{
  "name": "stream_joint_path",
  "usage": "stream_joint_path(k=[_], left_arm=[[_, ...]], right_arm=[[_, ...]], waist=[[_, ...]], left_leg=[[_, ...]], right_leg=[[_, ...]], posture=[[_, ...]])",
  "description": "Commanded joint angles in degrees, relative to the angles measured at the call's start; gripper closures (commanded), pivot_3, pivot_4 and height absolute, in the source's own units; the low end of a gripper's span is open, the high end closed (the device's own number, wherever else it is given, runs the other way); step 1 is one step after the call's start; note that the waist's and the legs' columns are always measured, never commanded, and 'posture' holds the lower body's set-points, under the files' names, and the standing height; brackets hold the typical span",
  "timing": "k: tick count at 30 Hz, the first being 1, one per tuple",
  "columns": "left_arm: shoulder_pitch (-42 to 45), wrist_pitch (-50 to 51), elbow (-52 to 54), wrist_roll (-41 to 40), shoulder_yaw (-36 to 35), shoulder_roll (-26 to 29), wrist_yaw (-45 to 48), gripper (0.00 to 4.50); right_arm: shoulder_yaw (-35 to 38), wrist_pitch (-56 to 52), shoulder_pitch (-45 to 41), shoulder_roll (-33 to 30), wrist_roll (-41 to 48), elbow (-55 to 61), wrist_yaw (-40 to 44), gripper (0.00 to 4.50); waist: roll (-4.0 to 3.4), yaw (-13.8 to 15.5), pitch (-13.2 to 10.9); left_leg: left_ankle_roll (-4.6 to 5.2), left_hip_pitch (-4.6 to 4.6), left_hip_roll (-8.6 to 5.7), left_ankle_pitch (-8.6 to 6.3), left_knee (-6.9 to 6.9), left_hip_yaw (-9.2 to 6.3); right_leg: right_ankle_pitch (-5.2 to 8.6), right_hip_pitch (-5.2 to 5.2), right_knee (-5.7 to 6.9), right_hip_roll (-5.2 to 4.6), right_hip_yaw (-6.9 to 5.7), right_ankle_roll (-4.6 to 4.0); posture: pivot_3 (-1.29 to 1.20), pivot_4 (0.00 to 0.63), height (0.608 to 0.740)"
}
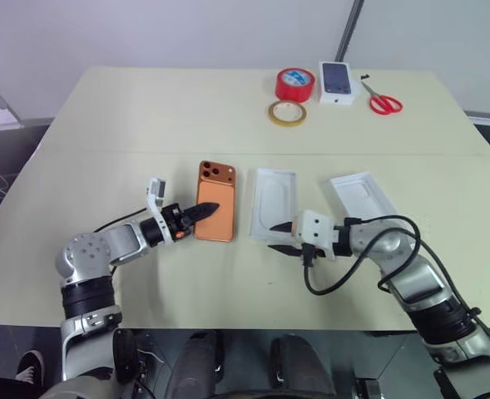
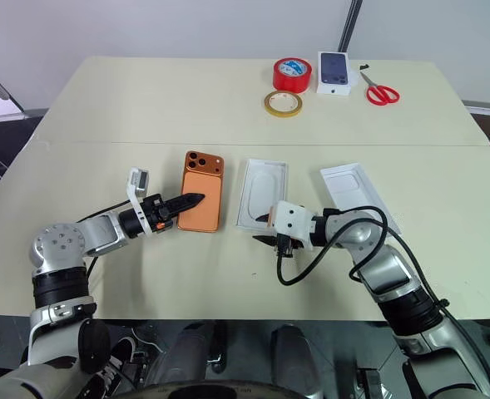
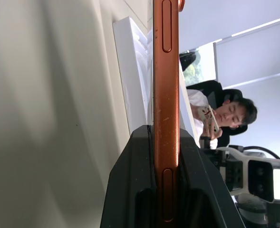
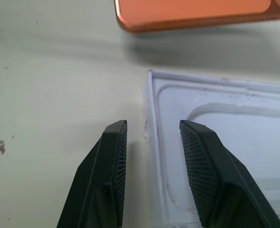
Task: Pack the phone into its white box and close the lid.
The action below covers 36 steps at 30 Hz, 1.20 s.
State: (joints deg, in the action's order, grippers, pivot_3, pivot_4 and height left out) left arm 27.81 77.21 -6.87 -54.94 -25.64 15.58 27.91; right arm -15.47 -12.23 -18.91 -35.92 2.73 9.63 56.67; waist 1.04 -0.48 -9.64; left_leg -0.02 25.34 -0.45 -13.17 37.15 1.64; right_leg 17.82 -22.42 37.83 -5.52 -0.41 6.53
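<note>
Clamped on the phone's (image 1: 216,213) left edge, the left gripper's (image 1: 203,210) jaws grip it above the table (image 1: 145,116); the right gripper's (image 4: 151,137) jaws stand apart, straddling the near wall of the white tray (image 1: 275,204) just beside the phone; another white piece (image 1: 363,198) lies farther right.

The phone (image 1: 216,212) has a matt orange back and a smooth, metallic-looking edge with a slight sheen. The white box (image 1: 274,204) looks like smooth moulded card. The right fingers (image 4: 204,175) are black plastic with cross-hatched pads. The counter (image 1: 145,116) is matt cream, faintly speckled.
</note>
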Motion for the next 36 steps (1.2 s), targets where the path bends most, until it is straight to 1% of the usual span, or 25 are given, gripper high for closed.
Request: stream_joint_path(k=[1, 3, 4, 5, 9, 12, 15, 19, 22, 26, 27, 28, 31, 34, 36], left_arm=[[1.0, -0.1, 2.3, -2.5, -0.1, -0.4, -0.1, 4.50], [1.0, -0.1, 2.4, -2.7, -0.1, -0.5, -0.5, 4.50], [1.0, 0.0, 2.4, -2.9, 0.0, -0.6, -0.6, 4.50], [1.0, -0.2, 2.5, -2.7, 0.1, -0.5, -0.7, 4.50], [1.2, -0.2, 2.4, -2.8, 0.5, -0.5, -0.9, 4.50], [2.0, 0.1, 2.6, -3.2, 0.6, -0.7, -1.4, 4.50], [4.6, -0.6, 2.9, -4.0, -0.1, -2.2, -3.5, 4.50], [7.0, -0.8, 3.3, -4.5, 0.2, -4.4, -5.6, 4.50], [6.5, -0.8, 3.8, -4.7, 0.9, -5.7, -6.6, 4.50], [5.2, -0.1, 4.5, -5.4, 1.4, -6.8, -7.4, 4.50], [4.6, -0.4, 4.8, -5.2, 1.8, -7.3, -7.8, 4.50], [4.2, -0.4, 5.0, -5.3, 2.1, -7.7, -8.2, 4.50], [3.3, -0.3, 5.7, -5.7, 2.5, -8.5, -8.9, 4.50], [2.4, -0.8, 5.7, -5.2, 3.6, -10.4, -9.8, 4.50], [2.1, -0.9, 5.8, -5.2, 3.9, -11.3, -10.1, 4.50]], right_arm=[[0.0, 1.3, -0.4, 0.3, 0.3, -0.2, 0.2, 2.93], [-0.3, 1.6, -0.6, 0.2, -0.3, -1.0, 0.2, 3.58], [-0.4, 1.7, -0.6, 0.0, -0.5, -1.3, 0.4, 4.11], [-0.5, 1.7, -0.6, 0.0, -0.6, -1.4, 0.5, 4.44], [-0.7, 1.6, -0.8, 0.1, -1.5, -1.3, -0.4, 4.44], [-0.1, -0.7, -0.3, 0.6, 0.2, 1.3, -0.1, 4.44], [0.3, -5.1, 0.0, 1.4, 1.9, 6.5, -0.7, 4.44], [-2.3, -7.9, 1.4, 2.4, 0.7, 9.7, -1.9, 4.44], [-3.1, -9.3, 1.9, 3.5, 0.2, 9.9, -3.5, 4.44], [-2.9, -11.2, 2.1, 3.6, 1.8, 10.8, -3.2, 4.44], [-2.3, -11.1, 2.0, 3.4, 1.8, 11.1, -3.5, 3.86], [-1.7, -11.3, 2.0, 3.1, 2.2, 11.6, -3.5, 3.56], [1.3, -12.4, 2.0, 1.8, 4.9, 12.7, -2.6, 2.13], [9.4, -14.5, 3.5, -1.8, 11.1, 11.9, 0.3, 2.13], [12.0, -13.2, 4.4, -3.8, 12.4, 10.1, 1.3, 2.13]], waist=[[0.00, 0.0, 0.0], [0.00, 0.0, 0.0], [0.00, 0.0, 0.0], [0.00, 0.0, 0.0], [0.00, 0.0, 0.0], [0.00, 0.0, 0.0], [0.03, 0.2, 0.0], [0.04, 0.4, 0.0], [0.03, 0.6, 0.0], [0.03, 0.8, 0.0], [0.03, 0.8, 0.0], [0.03, 0.9, 0.0], [0.04, 1.2, 0.0], [0.04, 1.4, 0.0], [0.07, 1.3, 0.0]], left_leg=[[0.00, 0.00, 0.00, 0.00, 0.00, 0.00], [0.00, 0.00, 0.00, 0.00, 0.00, 0.00], [0.00, 0.00, 0.00, 0.00, 0.01, 0.00], [0.00, 0.00, 0.00, 0.00, 0.01, 0.00], [-0.01, -0.01, 0.00, 0.01, 0.02, 0.00], [-0.01, -0.01, 0.00, 0.01, 0.04, 0.00], [-0.01, 0.00, 0.00, 0.01, 0.06, -0.01], [-0.01, 0.01, 0.00, 0.01, 0.11, -0.02], [-0.01, 0.00, 0.00, 0.01, 0.11, -0.01], [-0.01, 0.00, 0.00, 0.02, 0.13, -0.01], [-0.01, 0.00, 0.00, 0.02, 0.13, -0.01], [-0.01, 0.00, 0.00, 0.02, 0.14, -0.01], [0.00, 0.01, 0.00, 0.02, 0.18, -0.01], [0.02, 0.01, -0.03, 0.00, 0.23, -0.01], [0.11, 0.01, -0.06, -0.05, 0.26, -0.01]], right_leg=[[0.00, 0.00, 0.00, 0.01, 0.00, 0.00], [0.00, 0.00, 0.01, 0.01, -0.01, 0.00], [0.00, 0.00, 0.01, 0.01, -0.01, 0.00], [0.00, 0.00, 0.01, 0.01, 0.00, 0.00], [0.00, 0.01, 0.02, 0.03, -0.01, 0.00], [0.00, 0.03, 0.03, 0.03, -0.01, 0.00], [0.00, 0.02, 0.04, 0.03, -0.02, 0.01], [0.00, 0.04, 0.05, 0.04, -0.03, 0.01], [0.00, 0.03, 0.06, 0.05, -0.02, 0.01], [0.00, 0.02, 0.08, 0.08, -0.04, 0.01], [0.00, 0.03, 0.08, 0.08, -0.05, 0.01], [0.00, 0.03, 0.08, 0.08, -0.05, 0.01], [0.00, 0.06, 0.08, 0.07, -0.05, 0.01], [0.00, 0.11, 0.08, 0.06, -0.05, 0.01], [0.00, 0.16, 0.06, 0.02, -0.05, 0.01]], posture=[[0.00, 0.150, 0.728], [0.00, 0.150, 0.728], [0.00, 0.150, 0.728], [0.00, 0.150, 0.728], [0.00, 0.150, 0.728], [0.00, 0.150, 0.728], [0.00, 0.150, 0.728], [0.00, 0.150, 0.728], [0.00, 0.150, 0.728], [0.00, 0.150, 0.728], [0.00, 0.150, 0.728], [0.00, 0.150, 0.728], [0.00, 0.150, 0.728], [0.00, 0.150, 0.728], [0.00, 0.150, 0.728]])
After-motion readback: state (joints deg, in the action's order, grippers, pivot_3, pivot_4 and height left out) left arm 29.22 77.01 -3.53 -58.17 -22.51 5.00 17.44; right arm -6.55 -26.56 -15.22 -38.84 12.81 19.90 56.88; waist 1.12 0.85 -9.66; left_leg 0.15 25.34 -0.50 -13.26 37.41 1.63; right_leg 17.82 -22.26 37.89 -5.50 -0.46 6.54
